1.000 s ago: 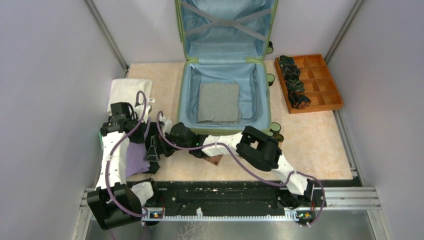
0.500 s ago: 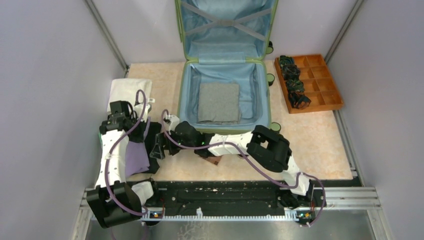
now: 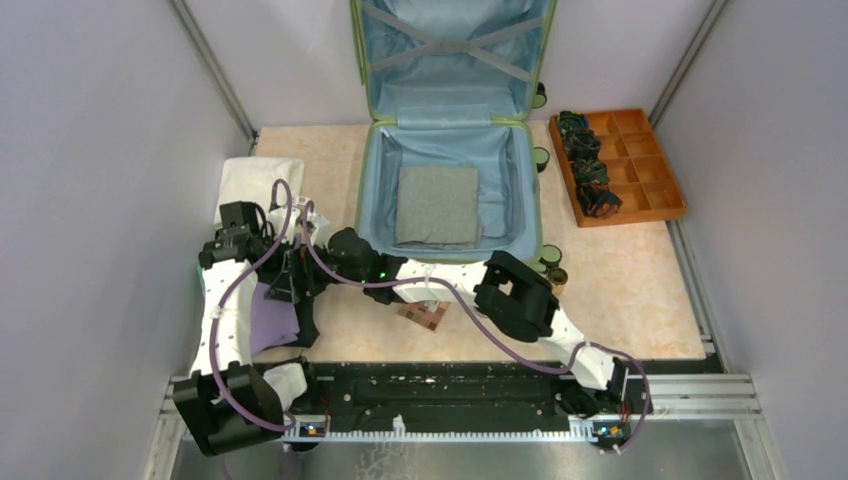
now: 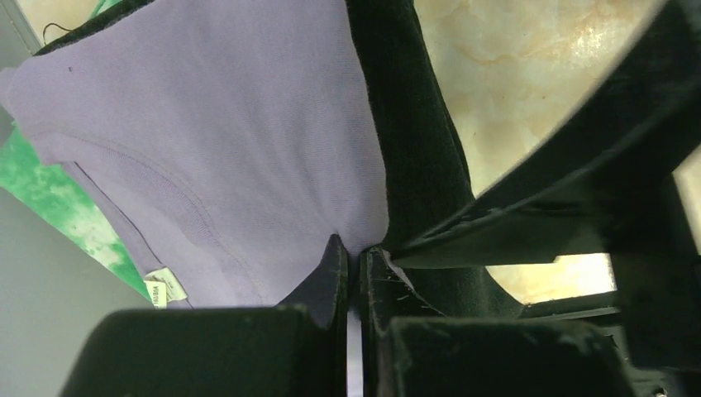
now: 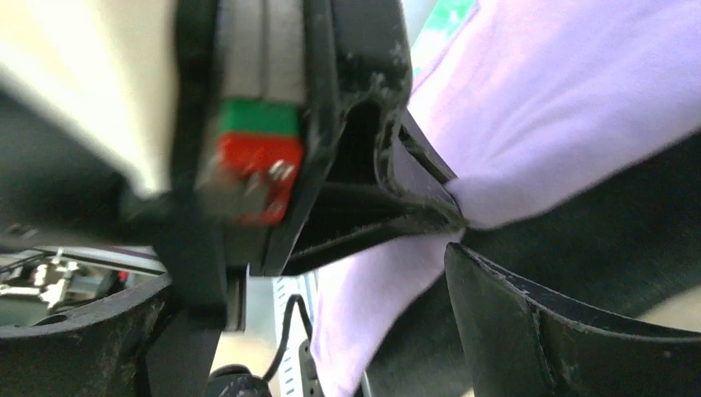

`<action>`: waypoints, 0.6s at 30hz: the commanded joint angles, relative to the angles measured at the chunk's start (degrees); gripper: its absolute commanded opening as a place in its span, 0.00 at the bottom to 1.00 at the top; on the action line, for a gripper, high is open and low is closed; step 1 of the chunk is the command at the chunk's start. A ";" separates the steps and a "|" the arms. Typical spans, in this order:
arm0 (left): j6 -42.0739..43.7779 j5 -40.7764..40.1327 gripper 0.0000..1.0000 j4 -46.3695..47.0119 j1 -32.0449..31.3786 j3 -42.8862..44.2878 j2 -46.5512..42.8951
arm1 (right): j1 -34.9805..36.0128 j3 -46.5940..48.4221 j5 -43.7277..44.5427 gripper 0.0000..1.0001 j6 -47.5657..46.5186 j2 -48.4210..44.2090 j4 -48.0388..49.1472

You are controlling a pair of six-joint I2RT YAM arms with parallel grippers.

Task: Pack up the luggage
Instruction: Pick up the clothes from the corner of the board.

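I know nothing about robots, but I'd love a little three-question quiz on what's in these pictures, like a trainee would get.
1. True or false: the suitcase lies open.
2. What is the left gripper pinching? A. orange tray B. purple cloth C. white towel
3. Fill in: the grey cloth lies inside the ____.
Key: 1 true; 2 B; 3 suitcase.
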 commanded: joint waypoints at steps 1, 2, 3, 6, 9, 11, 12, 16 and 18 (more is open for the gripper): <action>-0.65 3.07 0.00 0.85 0.04 2.41 -0.79 | -0.09 7.12 -2.80 0.95 1.48 6.16 -0.59; -0.76 3.08 0.00 0.84 0.04 2.49 -0.66 | -0.08 7.65 -2.89 0.95 1.73 6.80 -0.56; -0.90 3.12 0.00 0.83 0.04 2.70 -0.54 | -0.09 8.03 -2.90 0.94 2.13 7.30 -0.32; -1.03 3.40 0.00 0.75 0.02 3.16 -0.39 | -0.09 8.51 -2.69 0.93 2.91 8.15 -0.30; -1.11 3.40 0.00 0.74 0.03 3.35 -0.24 | 0.01 8.12 -2.13 0.92 3.96 8.13 -0.22; -1.24 2.98 0.00 0.49 -0.02 3.56 -0.29 | 0.00 6.41 -0.60 0.91 3.73 6.74 -2.04; -1.23 2.80 0.00 0.48 0.00 3.57 -0.45 | 0.00 3.78 0.40 0.91 3.48 5.23 -0.81; -0.83 3.35 0.00 0.78 0.03 3.14 -0.96 | 0.00 -4.00 3.62 0.91 4.44 0.83 3.22; -1.10 3.46 0.00 0.76 0.03 3.04 -0.68 | 0.15 -2.82 3.94 0.91 4.80 1.42 1.76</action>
